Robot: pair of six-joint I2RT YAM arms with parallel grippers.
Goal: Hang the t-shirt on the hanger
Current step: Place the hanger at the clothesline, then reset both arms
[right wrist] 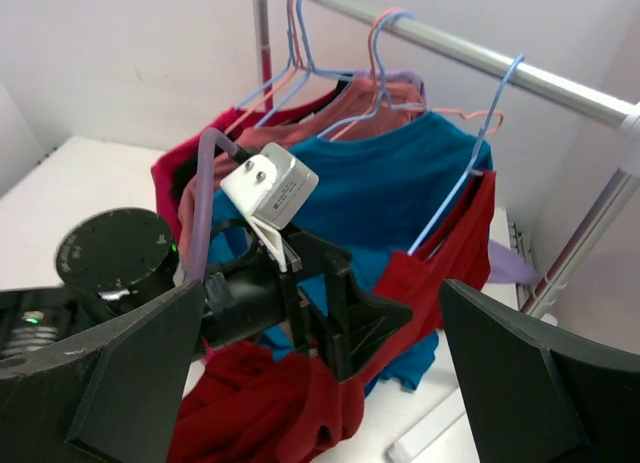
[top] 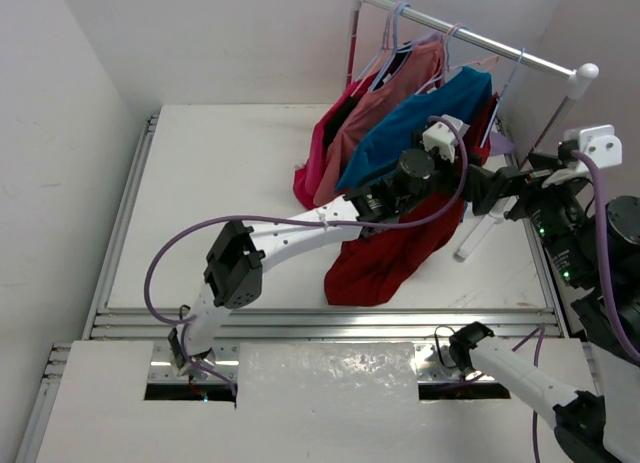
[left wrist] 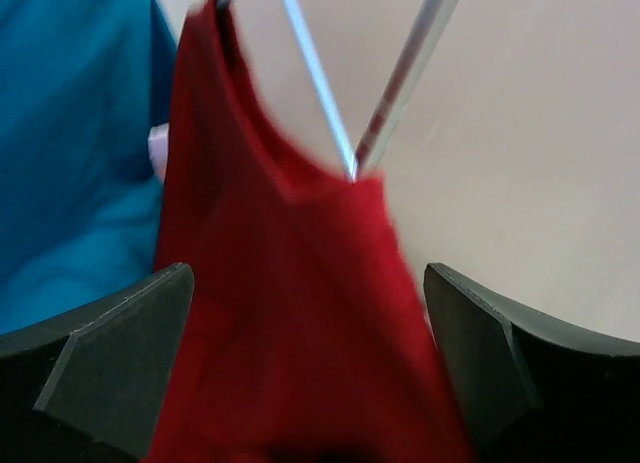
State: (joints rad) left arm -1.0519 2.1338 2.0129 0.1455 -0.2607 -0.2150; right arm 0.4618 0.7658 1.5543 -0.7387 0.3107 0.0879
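T-shirt (top: 385, 258) hangs off the pale blue hanger (right wrist: 465, 173) at the far-rt end of the rail (right wrist: 520, 73) in the top view. Both shoulders are up on the hanger arms, the rest sags in a heap onto the table (top: 220, 183). Hanger hook is over the rail, just beside the teal shirt (right wrist: 390, 183). L gripper (left wrist: 307, 283): jaws wide apart, red cloth betw. them, not pinched. R gripper (right wrist: 320, 303) is also spread wide and holds nothing, with L arm's wrist right in front. Pink shirts (top: 350, 133) hang further along.
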